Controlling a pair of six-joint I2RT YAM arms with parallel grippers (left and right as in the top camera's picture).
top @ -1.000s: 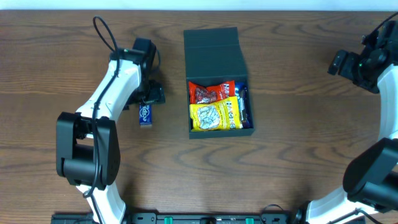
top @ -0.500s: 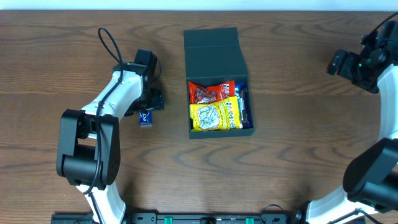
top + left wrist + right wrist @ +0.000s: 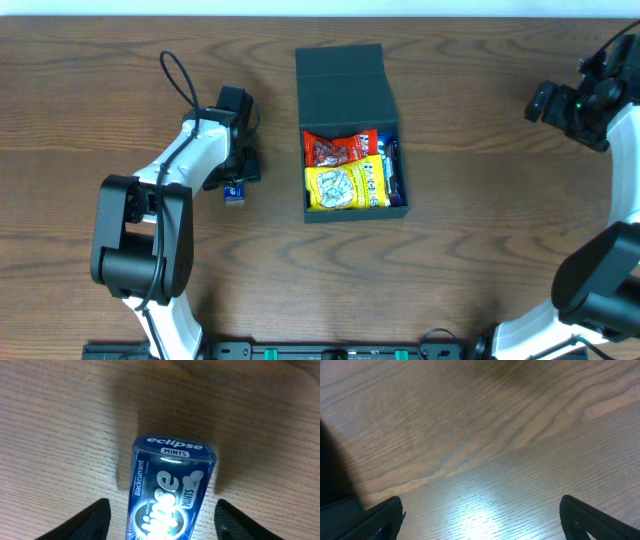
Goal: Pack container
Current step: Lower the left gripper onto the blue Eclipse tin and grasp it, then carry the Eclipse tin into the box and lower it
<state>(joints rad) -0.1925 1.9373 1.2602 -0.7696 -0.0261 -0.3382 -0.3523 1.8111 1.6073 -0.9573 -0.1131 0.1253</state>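
Observation:
The dark green container [image 3: 356, 213] stands open at mid-table, its lid [image 3: 340, 78] flipped back. Inside lie a red snack pack [image 3: 340, 148], a yellow pack [image 3: 346, 186] and a blue pack [image 3: 394, 170]. A blue Eclipse mints box [image 3: 234, 192] lies on the table left of the container. My left gripper [image 3: 238, 176] hangs over it. In the left wrist view the mints box [image 3: 170, 485] sits between the open fingers [image 3: 165, 522], with a gap on each side. My right gripper [image 3: 560, 100] is open and empty at the far right, over bare wood [image 3: 480, 515].
The wooden table [image 3: 470, 250] carries nothing else. The left arm's cable [image 3: 178, 72] loops up behind the left wrist. Both arm bases stand at the front edge.
My left gripper has come down and forward over the mints box, which now shows less in the overhead view. The right arm has not moved.

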